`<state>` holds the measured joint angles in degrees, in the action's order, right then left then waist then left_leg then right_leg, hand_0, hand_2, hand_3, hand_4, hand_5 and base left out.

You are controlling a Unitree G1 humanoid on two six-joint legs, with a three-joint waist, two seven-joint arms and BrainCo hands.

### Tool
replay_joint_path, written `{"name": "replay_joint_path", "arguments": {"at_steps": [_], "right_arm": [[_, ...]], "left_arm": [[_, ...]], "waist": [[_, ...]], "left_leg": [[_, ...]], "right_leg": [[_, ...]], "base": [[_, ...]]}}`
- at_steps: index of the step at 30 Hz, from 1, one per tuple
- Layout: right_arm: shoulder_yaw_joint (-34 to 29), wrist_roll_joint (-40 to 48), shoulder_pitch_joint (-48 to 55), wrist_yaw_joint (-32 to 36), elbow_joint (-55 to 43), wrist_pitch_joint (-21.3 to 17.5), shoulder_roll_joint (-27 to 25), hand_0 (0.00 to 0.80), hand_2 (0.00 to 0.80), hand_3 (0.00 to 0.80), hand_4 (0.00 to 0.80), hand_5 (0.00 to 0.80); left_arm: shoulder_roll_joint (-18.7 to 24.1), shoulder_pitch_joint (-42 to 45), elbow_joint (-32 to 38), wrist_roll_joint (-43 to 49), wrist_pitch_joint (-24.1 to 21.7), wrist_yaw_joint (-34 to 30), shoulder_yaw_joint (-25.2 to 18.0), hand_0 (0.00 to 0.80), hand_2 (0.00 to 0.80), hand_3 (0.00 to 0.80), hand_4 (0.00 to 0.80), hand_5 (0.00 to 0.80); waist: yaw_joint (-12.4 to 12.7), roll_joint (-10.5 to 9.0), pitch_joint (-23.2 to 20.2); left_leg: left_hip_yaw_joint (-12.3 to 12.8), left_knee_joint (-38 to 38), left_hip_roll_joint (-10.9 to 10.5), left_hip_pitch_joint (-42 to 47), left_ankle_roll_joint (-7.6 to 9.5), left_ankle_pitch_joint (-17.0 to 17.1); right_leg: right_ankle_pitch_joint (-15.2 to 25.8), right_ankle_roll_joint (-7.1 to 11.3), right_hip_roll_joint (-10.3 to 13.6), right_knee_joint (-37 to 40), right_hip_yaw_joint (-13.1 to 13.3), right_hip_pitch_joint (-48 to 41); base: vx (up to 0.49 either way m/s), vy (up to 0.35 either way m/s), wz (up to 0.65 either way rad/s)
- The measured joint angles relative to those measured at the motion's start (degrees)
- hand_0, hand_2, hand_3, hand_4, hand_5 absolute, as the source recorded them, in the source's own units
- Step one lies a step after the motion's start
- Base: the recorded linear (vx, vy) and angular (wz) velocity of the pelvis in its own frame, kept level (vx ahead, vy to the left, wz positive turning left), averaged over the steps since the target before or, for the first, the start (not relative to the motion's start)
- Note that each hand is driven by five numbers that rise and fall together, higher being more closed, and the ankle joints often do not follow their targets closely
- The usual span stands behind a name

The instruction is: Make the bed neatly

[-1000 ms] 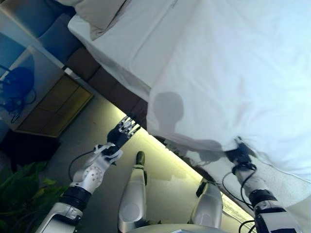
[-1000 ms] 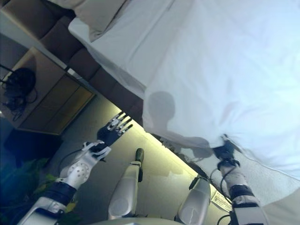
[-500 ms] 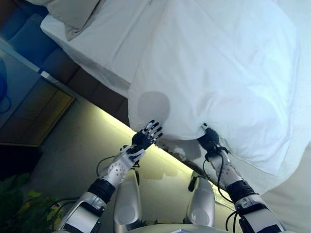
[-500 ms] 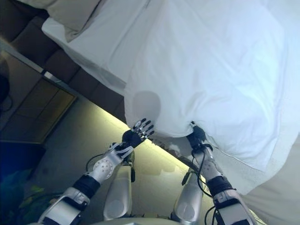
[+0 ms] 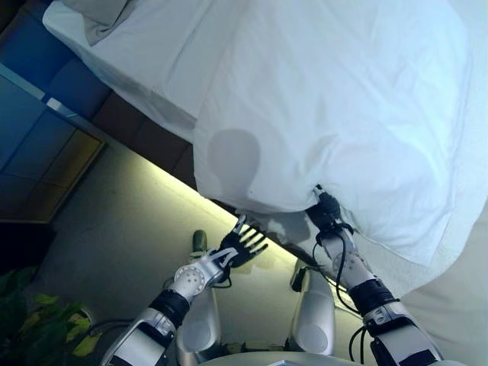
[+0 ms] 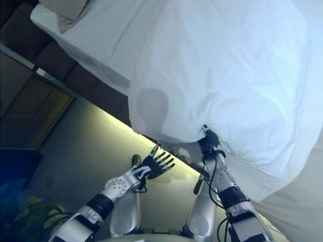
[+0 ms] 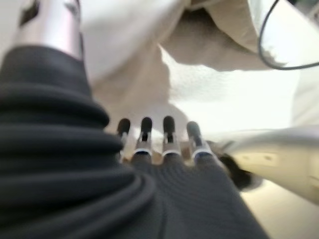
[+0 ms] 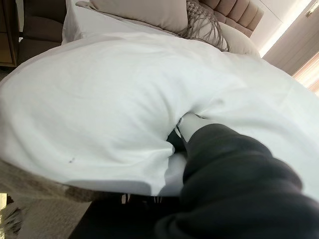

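Note:
A white duvet (image 5: 343, 99) lies on the bed and hangs over its near side. My right hand (image 5: 326, 213) is shut on the duvet's lower edge, and the cloth puckers around it. In the right wrist view the duvet (image 8: 99, 99) folds over the hand and hides its fingers. My left hand (image 5: 242, 245) is open with fingers spread, empty, over the floor just below the duvet's edge and left of the right hand. Its straight fingers (image 7: 168, 137) also show in the left wrist view. A white sheet (image 5: 145, 57) is bare at the far left, with a beige pillow (image 5: 99, 19) at its end.
The dark brown bed base (image 5: 145, 137) runs under the sheet, with a lit strip (image 5: 152, 177) along the floor. A wooden cabinet (image 5: 46, 179) stands at the left and a green plant (image 5: 38, 335) at the lower left. Pillows (image 8: 149, 15) and a padded headboard (image 8: 239, 10) lie beyond the duvet.
The camera has shifted. My left hand has dropped from beside the duvet's edge and turned its fingers towards the right hand. My right hand keeps hold of the duvet.

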<state>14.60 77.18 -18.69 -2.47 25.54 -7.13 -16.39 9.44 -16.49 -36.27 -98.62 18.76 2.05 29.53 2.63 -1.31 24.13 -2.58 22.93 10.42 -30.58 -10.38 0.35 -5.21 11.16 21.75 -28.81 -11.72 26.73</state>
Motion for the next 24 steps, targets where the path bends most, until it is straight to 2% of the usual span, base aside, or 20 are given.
{"name": "replay_joint_path", "arguments": {"at_steps": [2,4,7,14,20,24], "right_arm": [[0.0,0.1,-0.3,0.0,-0.4,0.0,0.0,0.800,0.800,0.800,0.800,0.800],[0.1,0.7,-0.5,0.0,-0.5,-0.1,0.1,0.800,0.800,0.800,0.800,0.800],[0.7,1.4,-1.4,-0.1,-0.7,-0.4,0.3,0.800,0.800,0.800,0.800,0.800],[1.1,3.5,-1.4,-0.5,-3.0,-1.3,2.5,0.800,0.800,0.800,0.800,0.800],[2.6,3.2,-2.3,-0.5,-3.0,-1.3,3.1,0.800,0.800,0.800,0.800,0.800],[3.6,2.6,-4.4,-0.7,-3.0,-1.3,3.3,0.800,0.800,0.800,0.800,0.800]], "left_arm": [[-0.6,-0.4,0.0,-4.3,-0.3,-0.1,0.4,0.000,0.000,0.000,0.000,0.000],[-1.2,-1.4,0.0,-9.8,-2.4,-0.5,1.2,0.000,0.000,0.000,0.000,0.000],[-2.5,-3.1,-0.2,-12.5,-6.4,-1.9,0.6,0.000,0.000,0.000,0.000,0.000],[-6.8,-4.9,-0.6,-13.0,-15.0,-4.2,-1.1,0.000,0.000,0.000,0.000,0.000],[-7.0,-7.7,2.6,-13.0,-23.8,-1.1,-1.1,0.000,0.000,0.000,0.000,0.000],[-7.2,-10.2,2.5,-13.0,-25.8,-1.4,-2.6,0.000,0.000,0.000,0.000,0.000]], "waist": [[-0.1,-0.24,0.1],[-0.1,-0.66,0.3],[-0.2,-1.69,0.6],[-0.4,-4.86,-0.3],[-1.9,-6.10,-0.9],[-3.3,-6.40,-1.0]], "left_leg": [[-0.3,0.7,0.2,-1.0,-0.07,-0.2],[-0.5,1.5,0.4,-1.7,-0.13,-0.4],[-0.7,2.8,0.8,-2.6,-0.21,-0.9],[-0.5,6.2,2.1,-4.6,-0.34,-3.1],[1.0,8.8,2.2,-4.8,0.18,-4.8],[2.1,10.2,2.0,-4.9,0.86,-6.2]], "right_leg": [[0.1,-0.14,-0.3,-0.1,0.0,0.6],[0.1,-0.19,-0.5,-0.4,0.0,1.2],[0.1,-0.32,-0.8,-1.0,0.1,1.8],[0.3,-0.56,-1.7,-1.2,0.3,3.1],[0.9,0.17,-1.8,-0.6,2.4,3.5],[2.1,0.87,-1.8,0.9,4.0,3.5]], "base": [[0.003,-0.049,-0.03],[0.003,-0.065,-0.03],[0.006,-0.064,-0.05],[0.005,-0.016,-0.11],[0.013,0.068,-0.13],[-0.014,0.101,-0.19]]}}
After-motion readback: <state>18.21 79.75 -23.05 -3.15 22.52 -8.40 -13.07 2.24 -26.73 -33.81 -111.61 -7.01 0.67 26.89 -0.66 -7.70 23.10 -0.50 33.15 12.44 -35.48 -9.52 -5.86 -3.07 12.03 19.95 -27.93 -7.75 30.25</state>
